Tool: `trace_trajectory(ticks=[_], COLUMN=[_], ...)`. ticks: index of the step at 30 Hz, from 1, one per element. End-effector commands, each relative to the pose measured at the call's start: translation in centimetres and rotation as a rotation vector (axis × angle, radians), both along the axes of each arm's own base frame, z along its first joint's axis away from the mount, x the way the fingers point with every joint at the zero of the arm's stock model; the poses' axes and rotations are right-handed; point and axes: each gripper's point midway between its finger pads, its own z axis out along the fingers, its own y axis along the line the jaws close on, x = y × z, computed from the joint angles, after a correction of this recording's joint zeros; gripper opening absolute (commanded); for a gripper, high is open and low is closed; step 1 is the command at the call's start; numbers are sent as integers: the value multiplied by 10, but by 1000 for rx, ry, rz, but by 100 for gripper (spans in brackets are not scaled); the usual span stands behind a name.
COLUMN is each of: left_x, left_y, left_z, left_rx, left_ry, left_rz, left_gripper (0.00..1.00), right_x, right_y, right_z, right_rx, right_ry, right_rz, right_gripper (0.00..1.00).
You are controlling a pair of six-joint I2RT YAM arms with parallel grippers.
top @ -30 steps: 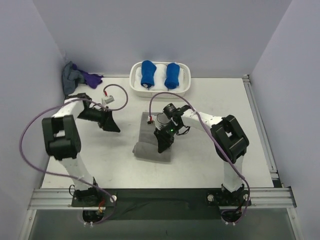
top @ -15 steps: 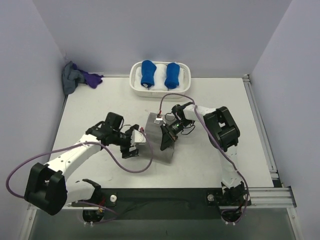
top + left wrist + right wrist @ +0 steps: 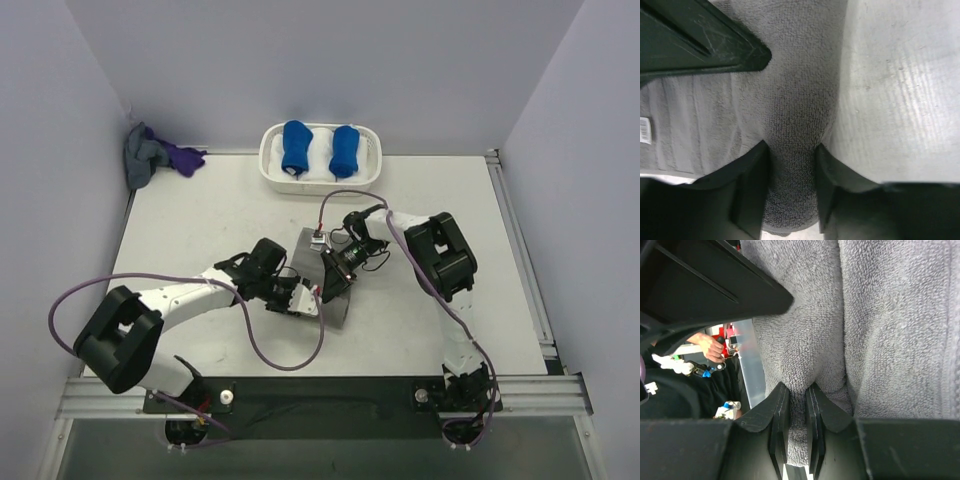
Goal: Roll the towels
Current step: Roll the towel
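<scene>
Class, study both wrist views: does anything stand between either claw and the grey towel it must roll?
Nothing visible does. The left claw and the right claw each pinch a fold of the grey towel directly between their fingers.

A white basket (image 3: 320, 184) holds two blue bundles (image 3: 296, 146); a purple cloth (image 3: 186, 158) lies far left.

I can't read any words or numbers in my views. In my left wrist view, a small white tag (image 3: 644, 131) sits on the grey towel (image 3: 790, 100) at about nine o'clock. It has tiny dark lines on it, but they are too small for me to read.
</scene>
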Motion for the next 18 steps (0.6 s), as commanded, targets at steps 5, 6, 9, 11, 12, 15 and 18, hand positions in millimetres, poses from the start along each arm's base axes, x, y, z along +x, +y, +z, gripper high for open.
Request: trace_trajectory(ticks=[5,6,9,11,12,15,18], left_x=[-28,-31,-39,-40,-41,-44,-51], left_y=[11,13,18,23,24,24,20], left_z=[-21,-21,-21,-20,-19,-15,-10], left_rx=[176,188,221,241,245,240,252], left_ry=[102,112,153,177,181,191,238], left_rz=[-42,-35,7,48,58,78,84], left_gripper=[22,19,11,10,10,10,9], right_x=[33,42,70,84,87,95,96], right_y=[-21,-24,-29,-34,-36,-38,-29], right_z=[-18,-17,-6,-7,-9,-25,-42], right_rx=[-223,-257,-285,-356,-379,-463,-506], right_ry=[-126,-120,-178,-223,-239,-261,-290], right_rz=[-21,-56,-119,-150,-155,-150,-103], right_gripper=[30,34,45,45,45,45,41])
